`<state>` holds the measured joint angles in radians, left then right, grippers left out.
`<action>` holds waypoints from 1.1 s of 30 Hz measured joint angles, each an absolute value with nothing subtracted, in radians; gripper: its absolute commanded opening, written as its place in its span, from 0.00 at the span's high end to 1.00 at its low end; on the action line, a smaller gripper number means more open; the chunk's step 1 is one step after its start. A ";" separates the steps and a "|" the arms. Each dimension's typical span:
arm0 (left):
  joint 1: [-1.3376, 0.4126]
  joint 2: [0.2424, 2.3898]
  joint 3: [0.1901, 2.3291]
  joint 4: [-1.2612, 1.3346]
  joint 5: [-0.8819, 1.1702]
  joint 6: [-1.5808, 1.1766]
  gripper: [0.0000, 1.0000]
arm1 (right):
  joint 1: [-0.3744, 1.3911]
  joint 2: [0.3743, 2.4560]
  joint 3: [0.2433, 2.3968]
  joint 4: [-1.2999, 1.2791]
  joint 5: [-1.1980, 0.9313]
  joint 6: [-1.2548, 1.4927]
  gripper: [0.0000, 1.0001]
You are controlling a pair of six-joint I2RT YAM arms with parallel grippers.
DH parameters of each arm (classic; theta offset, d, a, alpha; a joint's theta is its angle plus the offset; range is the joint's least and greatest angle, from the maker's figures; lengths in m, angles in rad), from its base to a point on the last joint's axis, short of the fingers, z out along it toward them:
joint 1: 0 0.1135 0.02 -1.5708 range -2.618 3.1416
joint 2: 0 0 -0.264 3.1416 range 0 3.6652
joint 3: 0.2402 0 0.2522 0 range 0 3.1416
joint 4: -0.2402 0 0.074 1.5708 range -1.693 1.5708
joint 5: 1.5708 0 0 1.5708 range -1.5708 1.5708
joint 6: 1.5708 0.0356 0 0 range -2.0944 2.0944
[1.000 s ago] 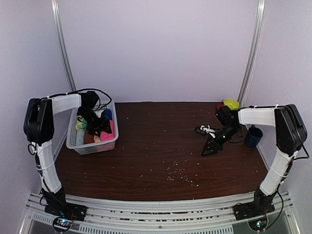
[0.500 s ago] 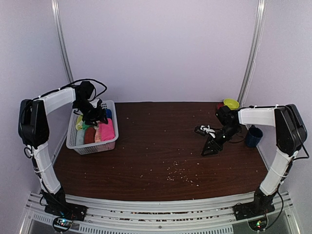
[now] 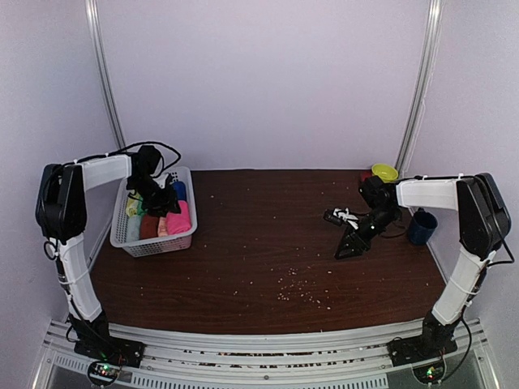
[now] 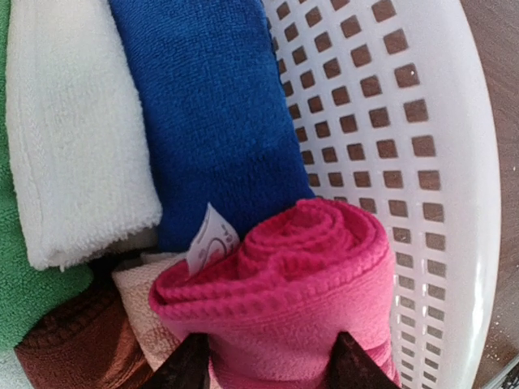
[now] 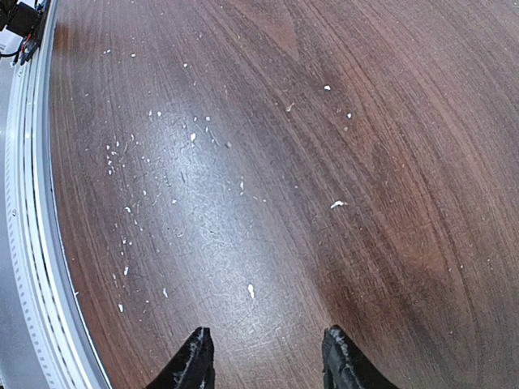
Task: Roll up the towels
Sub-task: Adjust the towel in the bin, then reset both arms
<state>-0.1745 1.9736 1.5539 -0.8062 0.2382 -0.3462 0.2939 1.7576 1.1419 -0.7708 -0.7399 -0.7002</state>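
Note:
A white mesh basket (image 3: 154, 245) at the table's left holds several rolled towels. In the left wrist view I see a hot pink rolled towel (image 4: 284, 275) against the basket wall (image 4: 454, 203), with a blue towel (image 4: 203, 105), a cream one (image 4: 81, 138), a green one (image 4: 16, 284), a brown one (image 4: 73, 348) and a peach one (image 4: 146, 300) beside it. My left gripper (image 4: 268, 365) is inside the basket (image 3: 160, 203), jaws spread wide with one finger on each side of the pink roll (image 3: 178, 217). My right gripper (image 5: 263, 356) is open and empty just above bare table (image 3: 349, 247).
A yellow-green bowl (image 3: 384, 172) and a dark blue cup (image 3: 421, 227) stand at the right edge behind the right arm. Pale crumbs (image 3: 296, 288) lie scattered on the brown table. Metal rails run up both back corners.
My left gripper rose and drew back in the basket, uncovering the pink towel, then came down again over it. The right arm has not moved.

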 measured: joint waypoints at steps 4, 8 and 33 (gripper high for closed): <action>-0.186 1.977 1.536 -0.781 0.217 -0.346 0.48 | 0.294 1.758 1.142 -0.771 -0.740 -0.700 0.54; -0.194 1.977 1.540 -0.780 0.189 -0.347 0.34 | 0.294 1.758 1.142 -0.771 -0.739 -0.700 0.53; -0.622 1.465 1.392 -0.674 -0.155 -0.328 0.02 | 0.183 1.308 1.055 -0.513 -0.436 -0.463 0.00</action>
